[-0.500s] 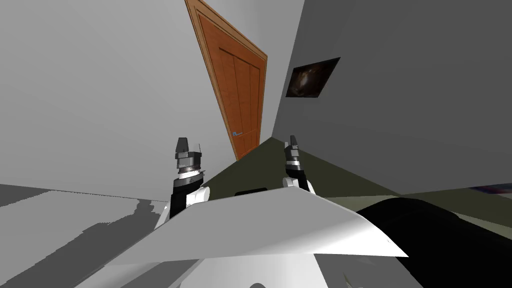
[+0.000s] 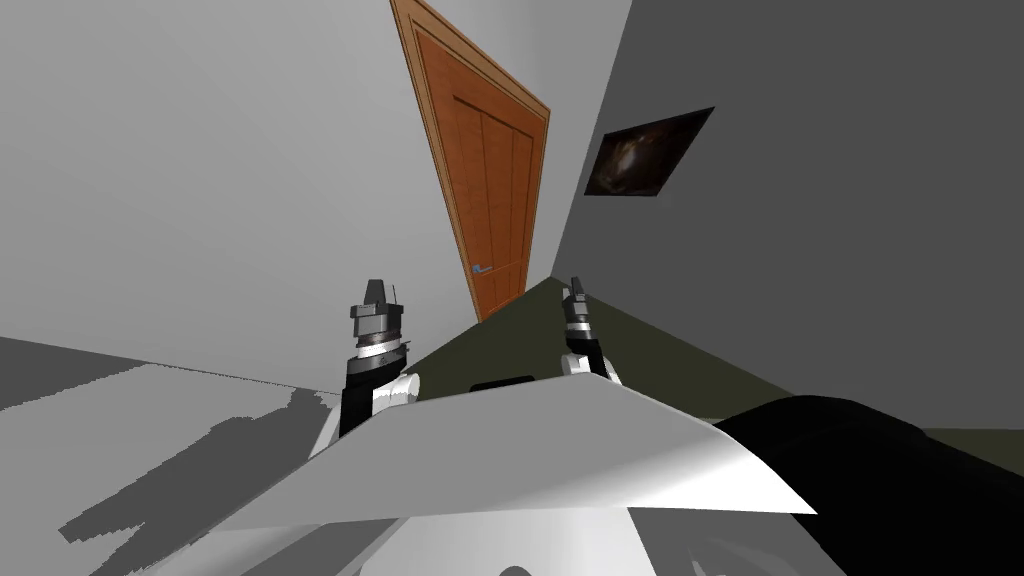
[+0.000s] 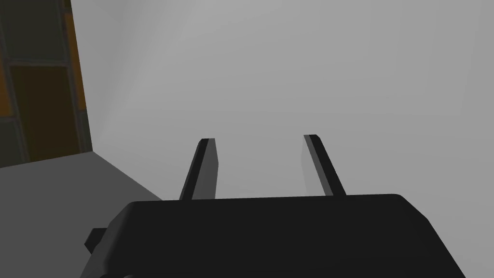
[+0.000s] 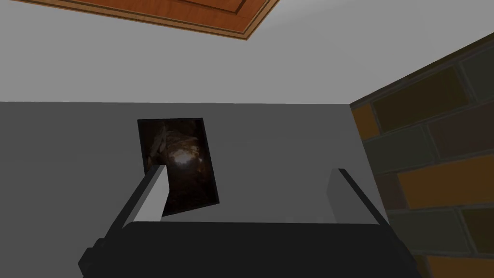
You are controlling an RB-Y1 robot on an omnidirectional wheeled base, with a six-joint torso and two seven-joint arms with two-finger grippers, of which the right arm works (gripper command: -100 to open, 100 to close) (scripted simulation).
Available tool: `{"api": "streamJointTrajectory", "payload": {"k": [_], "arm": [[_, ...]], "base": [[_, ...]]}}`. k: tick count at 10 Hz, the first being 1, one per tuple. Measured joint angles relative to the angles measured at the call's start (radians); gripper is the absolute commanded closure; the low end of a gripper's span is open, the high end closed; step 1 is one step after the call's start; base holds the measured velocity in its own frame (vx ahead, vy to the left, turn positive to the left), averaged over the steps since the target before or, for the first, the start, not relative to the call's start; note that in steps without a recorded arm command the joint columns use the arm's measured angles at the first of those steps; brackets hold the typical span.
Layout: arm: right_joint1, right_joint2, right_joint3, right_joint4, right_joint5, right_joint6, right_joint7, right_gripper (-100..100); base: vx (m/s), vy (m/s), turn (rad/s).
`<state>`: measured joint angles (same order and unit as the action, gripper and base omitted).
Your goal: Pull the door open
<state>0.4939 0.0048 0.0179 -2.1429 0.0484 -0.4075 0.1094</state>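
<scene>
- Two tools, left gripper [image 3: 260,145] and right gripper [image 4: 248,176], hold their fingers spread and empty, raised ahead, I judge readied for reaching.
- Brown door [image 2: 490,190] stands shut ahead, well apart; its handle [image 2: 482,269] looks bluish, though too small to be sure.
- No writing can be read anywhere.

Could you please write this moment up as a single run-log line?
phase: pre-grasp | door: orange-brown, looks shut, ahead | handle: not yet held | left hand: open, empty | right hand: open, empty
</scene>
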Motion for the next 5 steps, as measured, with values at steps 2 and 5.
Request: {"api": "streamJointTrajectory", "payload": {"k": [2, 5], "arm": [[-0.019, -0.013, -0.001, 0.046, -0.008, -0.010, -0.009, -100], [-0.052, -0.031, -0.002, 0.136, -0.021, -0.036, -0.020, -100]], "base": [[0.090, -0.004, 0.137], [0.084, 0.002, 0.157]]}}
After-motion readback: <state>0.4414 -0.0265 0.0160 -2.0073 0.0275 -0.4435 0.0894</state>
